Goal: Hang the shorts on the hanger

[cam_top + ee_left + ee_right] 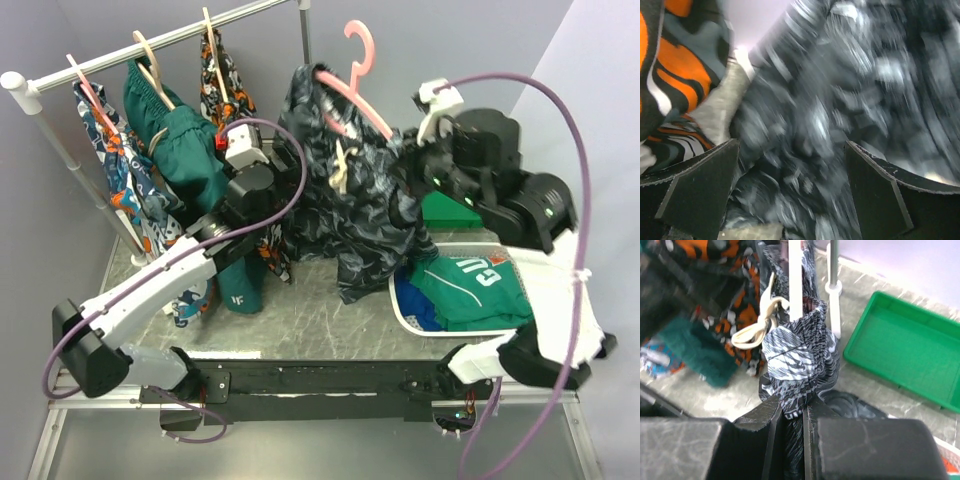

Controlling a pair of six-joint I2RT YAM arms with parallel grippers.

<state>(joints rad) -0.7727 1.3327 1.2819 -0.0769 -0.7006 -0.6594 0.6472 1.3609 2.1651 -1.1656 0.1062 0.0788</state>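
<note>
Grey table [320, 295] | shorts [350, 210] look limp and light; you should grip the waistband [795, 347] near hanger [352, 98] | right gripper [792, 410] clamps them | left gripper [790, 145] gapes wide, empty.

Left tool [790, 150] agape, right tool [790, 412] clamped.

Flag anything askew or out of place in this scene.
The pink hanger sits steeply tilted, off the rail, with the camouflage shorts bunched lopsidedly over it and their white drawstring dangling. The right claw pinches a fold of them.
</note>
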